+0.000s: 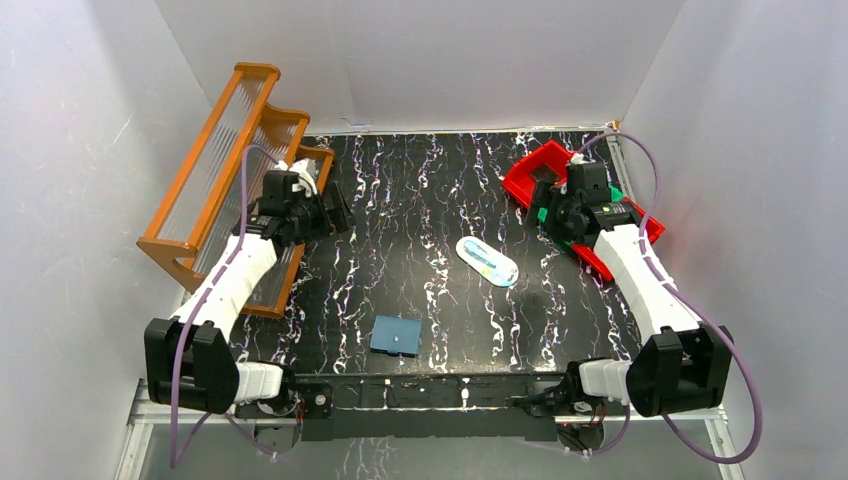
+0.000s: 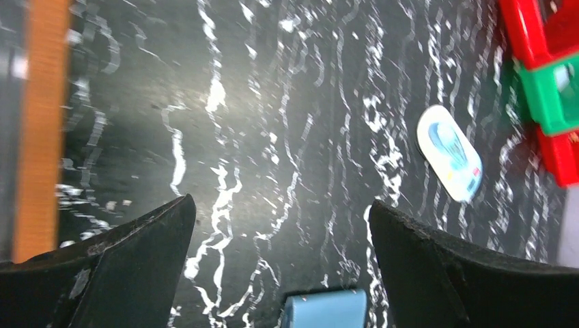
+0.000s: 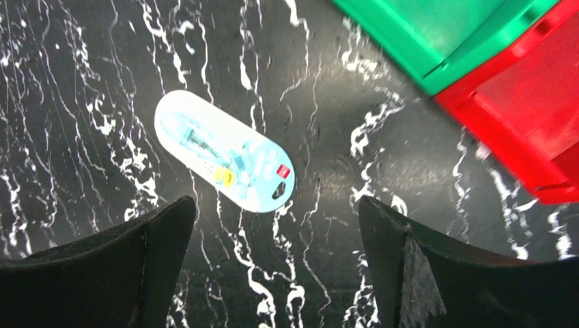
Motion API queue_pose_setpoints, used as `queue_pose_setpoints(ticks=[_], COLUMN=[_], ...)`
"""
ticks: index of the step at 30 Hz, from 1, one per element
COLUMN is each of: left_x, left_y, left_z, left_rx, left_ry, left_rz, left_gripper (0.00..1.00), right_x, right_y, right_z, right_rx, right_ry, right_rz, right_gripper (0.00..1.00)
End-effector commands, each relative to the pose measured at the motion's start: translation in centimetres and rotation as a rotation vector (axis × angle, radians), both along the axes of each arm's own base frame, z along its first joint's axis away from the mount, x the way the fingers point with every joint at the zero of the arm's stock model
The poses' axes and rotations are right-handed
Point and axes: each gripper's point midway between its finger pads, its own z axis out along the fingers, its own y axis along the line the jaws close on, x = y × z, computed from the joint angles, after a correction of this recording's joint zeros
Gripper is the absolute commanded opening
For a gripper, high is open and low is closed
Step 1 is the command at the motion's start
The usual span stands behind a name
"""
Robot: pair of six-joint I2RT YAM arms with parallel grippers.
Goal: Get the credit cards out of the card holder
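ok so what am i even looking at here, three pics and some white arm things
Two robot arms are bolted at the near edge of a black marbled table. The wide picture comes from a camera above and behind them; the other two come from cameras on each wrist, looking past the dark fingers. The left gripper and right gripper are both open and hold nothing. On the table lie a blue card holder, a white-and-blue oval case, red and green bins and an orange rack.
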Motion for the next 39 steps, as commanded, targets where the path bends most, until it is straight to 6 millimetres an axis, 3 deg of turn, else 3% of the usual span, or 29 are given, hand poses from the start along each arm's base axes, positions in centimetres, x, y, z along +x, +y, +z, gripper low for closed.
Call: queue_pose_setpoints(ticks=[1,4,9,14,18,24,33,39], left_x=[-1.6,-3.1,-4.7,-5.0,-5.2,-6.2,-7.1,-6.9], left_y=[-5.1,-6.9,-7.2,-5.6,-3.4,-1.9,-1.2,-1.1], left_z=[2.2,1.1,0.2,0.6,1.1,1.2,-0.6,-0.3], left_rx=[-0.184,-0.137,-0.058,0.032,0.103,0.135,0.179,0.181], left_ry=[-0.067,-0.043,-0.054,-0.124,-0.188,-0.242,-0.217,-0.239], left_rz=[-0.202,-0.287,-0.339,-0.292,-0.212,-0.172,-0.189,-0.18], left_gripper=[0.98,0.98,0.98,0.98,0.98,0.98,0.99,0.98], right_x=[-1.0,-1.4,-1.0,-0.3,-1.2,-1.7,0.5,0.5], right_y=[1.6,2.0,2.8,4.6,6.9,8.9,9.7,15.5], right_z=[-1.6,-3.3,-5.2,-7.2,-9.6,-11.6,-14.3,-16.1], right_rx=[0.138,0.178,0.219,0.301,0.357,0.288,0.116,0.122], right_ry=[0.073,0.147,0.25,0.338,0.424,0.453,0.476,0.512], right_rz=[-0.007,-0.016,-0.03,-0.01,0.013,0.033,0.108,0.288], right_gripper=[0.98,0.98,0.98,0.93,0.86,0.83,0.8,0.75])
